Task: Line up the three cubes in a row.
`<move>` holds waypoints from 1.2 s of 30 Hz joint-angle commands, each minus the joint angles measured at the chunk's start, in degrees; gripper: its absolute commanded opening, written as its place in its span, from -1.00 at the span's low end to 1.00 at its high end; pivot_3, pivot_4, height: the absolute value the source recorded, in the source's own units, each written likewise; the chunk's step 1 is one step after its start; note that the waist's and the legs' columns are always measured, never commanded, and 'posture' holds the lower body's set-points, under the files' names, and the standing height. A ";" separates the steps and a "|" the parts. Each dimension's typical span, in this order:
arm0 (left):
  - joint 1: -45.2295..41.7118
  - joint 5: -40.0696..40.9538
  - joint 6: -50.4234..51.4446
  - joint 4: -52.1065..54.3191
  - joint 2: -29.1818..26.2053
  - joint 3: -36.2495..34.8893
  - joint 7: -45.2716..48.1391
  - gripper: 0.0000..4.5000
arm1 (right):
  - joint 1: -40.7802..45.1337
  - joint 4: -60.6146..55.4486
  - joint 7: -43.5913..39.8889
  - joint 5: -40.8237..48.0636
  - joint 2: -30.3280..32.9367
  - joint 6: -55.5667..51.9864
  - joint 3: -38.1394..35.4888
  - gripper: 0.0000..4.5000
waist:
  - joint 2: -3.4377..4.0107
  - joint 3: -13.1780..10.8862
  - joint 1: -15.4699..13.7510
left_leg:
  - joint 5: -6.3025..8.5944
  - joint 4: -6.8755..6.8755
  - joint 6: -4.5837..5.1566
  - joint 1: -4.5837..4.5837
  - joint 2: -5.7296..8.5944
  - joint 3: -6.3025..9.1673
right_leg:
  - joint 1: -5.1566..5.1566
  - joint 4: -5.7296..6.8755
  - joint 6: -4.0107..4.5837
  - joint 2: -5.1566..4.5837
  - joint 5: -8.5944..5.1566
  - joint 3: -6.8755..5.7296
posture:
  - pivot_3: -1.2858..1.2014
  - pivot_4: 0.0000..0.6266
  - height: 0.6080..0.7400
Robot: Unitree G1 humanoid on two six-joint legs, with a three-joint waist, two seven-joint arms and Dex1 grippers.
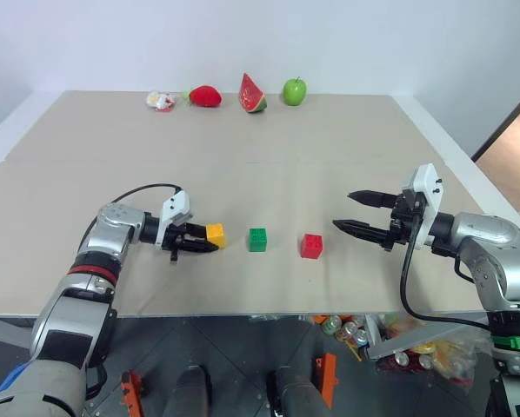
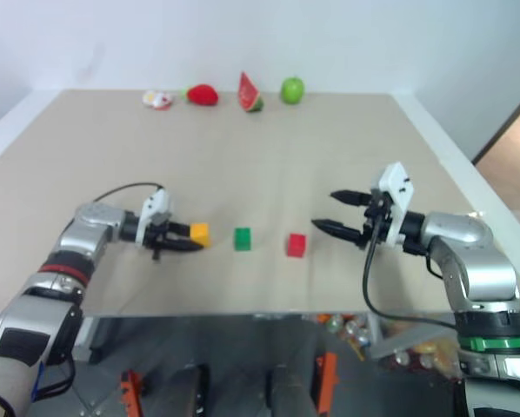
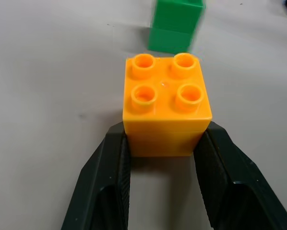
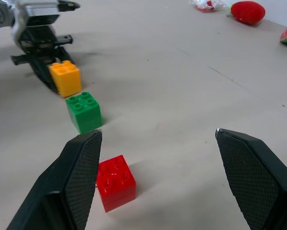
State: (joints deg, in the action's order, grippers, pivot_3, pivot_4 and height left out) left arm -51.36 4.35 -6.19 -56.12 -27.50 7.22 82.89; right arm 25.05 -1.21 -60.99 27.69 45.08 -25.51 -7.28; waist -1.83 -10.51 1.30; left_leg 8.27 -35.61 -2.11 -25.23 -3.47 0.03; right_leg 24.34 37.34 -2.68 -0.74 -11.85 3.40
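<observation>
The left hand (image 1: 210, 246) squeezes the yellow cube (image 1: 215, 234), the green cube (image 1: 257, 240) just past it. The right hand (image 1: 357, 213) gapes empty near the red cube (image 1: 311, 246).

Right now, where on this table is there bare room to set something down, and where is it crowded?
The wide middle of the table is bare, between the toy fruit row at the far edge (strawberry, watermelon slice, green apple) and the cubes. The near strip is crowded: left gripper shut on the yellow cube, green cube, red cube, open right gripper.
</observation>
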 commanded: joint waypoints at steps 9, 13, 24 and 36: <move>-3.08 -1.55 -2.51 -2.88 -1.89 -0.43 3.24 -0.42 | -0.14 -2.22 -0.02 0.98 1.69 -0.37 -1.99 0.74 | 0.00 0.00 0.06 | 0.00 0.18 0.02 0.01 0.01 0.01 | 0.06 0.00 -0.04 0.10 -0.15 0.10 | 0.03 -0.52 1.00; -2.22 -0.75 -1.13 -1.41 -3.13 -1.00 5.36 -0.42 | 0.15 -2.07 -0.06 0.94 1.57 -0.40 -1.77 0.74 | 0.00 0.00 0.20 | 0.01 0.21 0.03 0.01 -0.01 0.01 | 0.09 0.00 -0.03 0.13 -0.16 0.12 | 0.03 -0.52 1.00; -0.27 -1.07 -1.49 -1.41 -4.20 -1.28 5.29 -0.42 | 1.40 -1.20 -0.45 0.60 1.37 -0.21 -1.07 0.74 | 0.00 0.00 0.21 | 0.01 0.19 0.03 0.01 -0.01 0.01 | 0.09 0.00 -0.02 0.14 -0.16 0.15 | 0.03 -0.52 1.00; 0.98 0.23 -1.05 0.77 -4.01 -2.50 3.19 0.86 | 0.70 -1.71 -0.33 0.74 1.47 -0.28 -1.44 0.74 | 0.01 0.00 -0.11 | -0.02 0.10 0.06 0.02 0.01 0.01 | -0.03 0.00 0.02 0.09 0.01 0.13 | 0.03 -0.52 1.00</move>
State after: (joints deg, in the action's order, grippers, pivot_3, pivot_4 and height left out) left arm -50.40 4.29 -8.10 -57.10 -30.01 6.11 87.46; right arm 25.20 -1.54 -61.14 27.85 45.96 -26.17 -7.39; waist -1.82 -10.50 1.18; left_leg 8.24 -35.51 -2.04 -25.20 -3.46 0.03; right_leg 24.32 37.34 -2.62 -0.65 -11.78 3.53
